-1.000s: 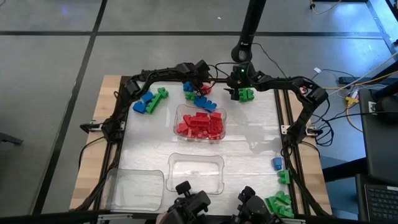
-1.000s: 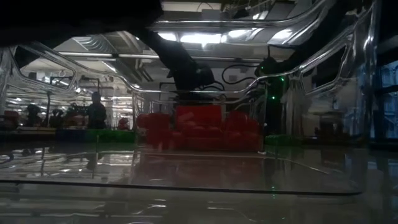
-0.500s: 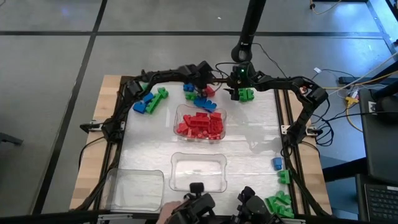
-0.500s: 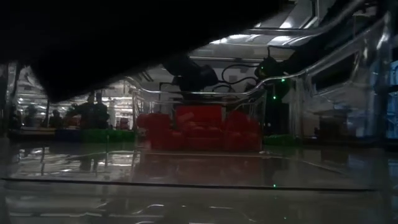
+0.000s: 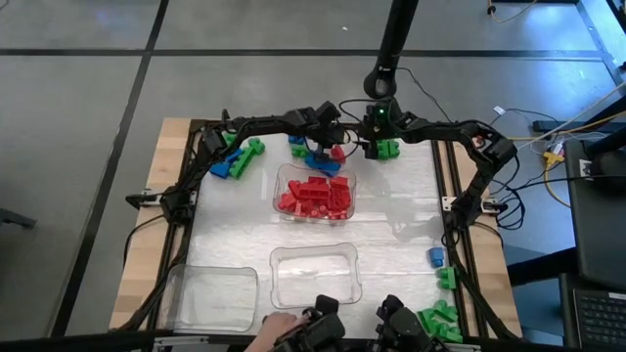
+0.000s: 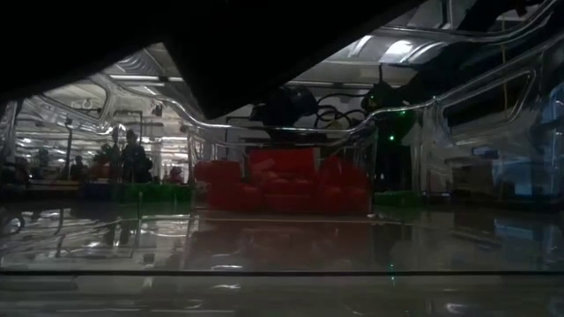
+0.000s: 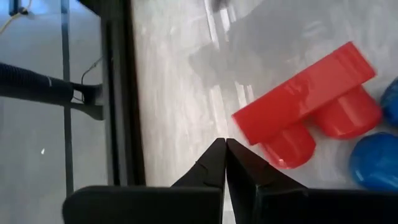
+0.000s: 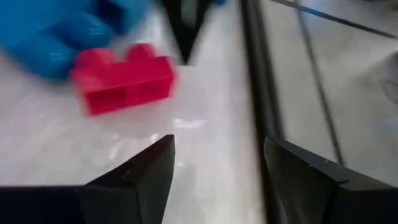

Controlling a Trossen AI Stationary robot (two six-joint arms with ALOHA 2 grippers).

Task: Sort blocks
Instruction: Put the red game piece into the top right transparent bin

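Note:
A red block lies on the table near its far edge, beside blue blocks. My left gripper is shut, its tips pointing down right at one end of the red block. My right gripper stands open a little to the right, above green blocks, with nothing between its fingers. A clear tray at the table's middle holds several red blocks. My left gripper's shut tips stand at the red block's end, coming slanting down from the far left. I cannot tell whether they touch it. The block lies flat on the table.
Two clear trays stand at the near edge. Blue and green blocks lie at the far left, and more blue and green ones at the near right. A person's hand shows at the near edge.
My left gripper has gone toward the table's right edge along the far side, rolling about its own line, and now stands at the red block. A person's hand has come in at the near edge by the middle tray.

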